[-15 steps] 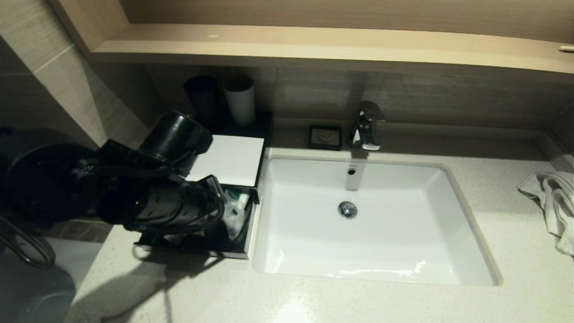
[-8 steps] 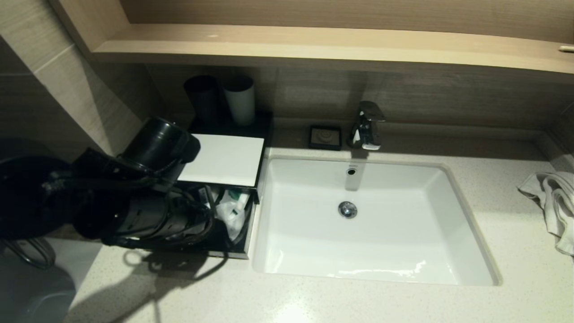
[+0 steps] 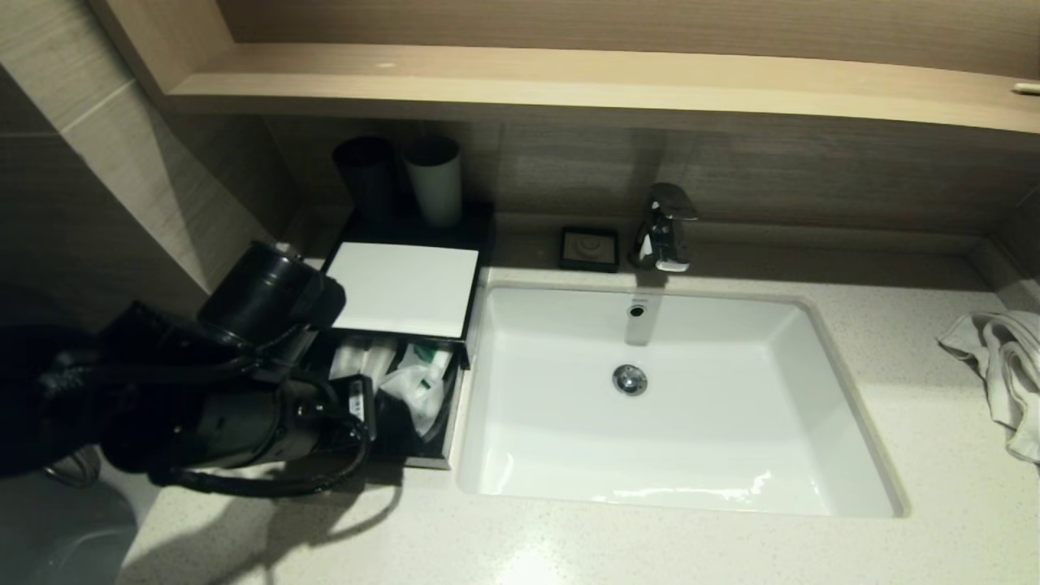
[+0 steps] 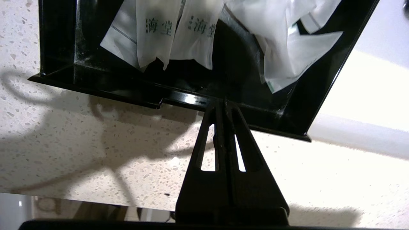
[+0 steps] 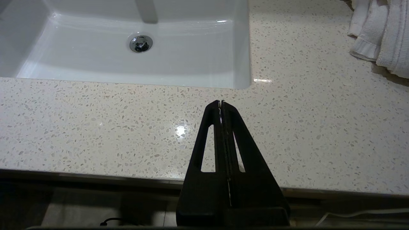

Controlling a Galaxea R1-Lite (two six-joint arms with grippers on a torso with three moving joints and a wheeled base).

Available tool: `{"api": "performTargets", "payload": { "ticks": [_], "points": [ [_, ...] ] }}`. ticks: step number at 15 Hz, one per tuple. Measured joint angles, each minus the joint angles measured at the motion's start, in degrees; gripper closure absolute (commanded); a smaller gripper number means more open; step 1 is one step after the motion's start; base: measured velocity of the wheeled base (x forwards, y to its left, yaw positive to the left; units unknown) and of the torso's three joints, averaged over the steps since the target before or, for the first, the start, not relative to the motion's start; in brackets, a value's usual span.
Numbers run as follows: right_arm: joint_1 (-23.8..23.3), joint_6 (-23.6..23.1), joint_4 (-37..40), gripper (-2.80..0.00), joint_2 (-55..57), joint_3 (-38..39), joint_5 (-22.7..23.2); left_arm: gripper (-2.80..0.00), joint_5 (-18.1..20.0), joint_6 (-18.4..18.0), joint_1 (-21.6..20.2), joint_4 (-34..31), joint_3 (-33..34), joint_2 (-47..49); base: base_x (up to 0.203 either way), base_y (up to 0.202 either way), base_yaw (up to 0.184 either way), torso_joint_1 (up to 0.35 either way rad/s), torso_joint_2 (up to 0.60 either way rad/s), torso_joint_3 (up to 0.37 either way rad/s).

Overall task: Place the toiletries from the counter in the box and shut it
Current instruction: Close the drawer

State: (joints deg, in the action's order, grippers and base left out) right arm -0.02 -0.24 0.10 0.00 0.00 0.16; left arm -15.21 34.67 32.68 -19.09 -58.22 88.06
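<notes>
Box drawer open, packets inside; left end effector at its front lip.

Tabletop [image 3: 691,544]: box [image 3: 404,286] left of basin [image 3: 682,406], its drawer [image 4: 179,95] pulled out toward the robot, long axis across the push line. Packets [image 4: 179,35] lie in the drawer. Left end effector [image 4: 224,103], closed and empty, tips at the front lip; drawer lies straight ahead. Right end effector [image 5: 221,103], closed, parked well apart.

head camera overlooking counter [image 3: 650,552], 2 wrist cameras close above
</notes>
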Motion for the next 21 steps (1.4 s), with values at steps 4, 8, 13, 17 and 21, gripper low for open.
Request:
{"api": "performTargets", "payload": {
  "ticks": [4,8,13,17,21],
  "points": [
    [0.0,0.0,0.0,0.0,0.0,0.0,0.0,0.0,2.3,-4.8,0.0,-0.1,1.6,-1.8,0.0,0.0,0.0,0.0,0.0,0.0],
    [0.0,0.0,0.0,0.0,0.0,0.0,0.0,0.0,3.5,-7.7,-0.1,-0.1,3.9,-2.7,0.0,0.0,0.0,0.0,0.0,0.0],
    [0.0,0.0,0.0,0.0,0.0,0.0,0.0,0.0,3.9,-8.8,-0.1,-1.2,5.1,-2.9,0.0,0.0,0.0,0.0,0.0,0.0],
    [0.0,0.0,0.0,0.0,0.0,0.0,0.0,0.0,3.9,-9.0,-0.1,-2.0,5.6,-2.7,0.0,0.0,0.0,0.0,0.0,0.0],
    [0.0,0.0,0.0,0.0,0.0,0.0,0.0,0.0,5.4,-9.0,-0.3,-2.8,6.0,-2.3,0.0,0.0,0.0,0.0,0.0,0.0]
  ]
}}
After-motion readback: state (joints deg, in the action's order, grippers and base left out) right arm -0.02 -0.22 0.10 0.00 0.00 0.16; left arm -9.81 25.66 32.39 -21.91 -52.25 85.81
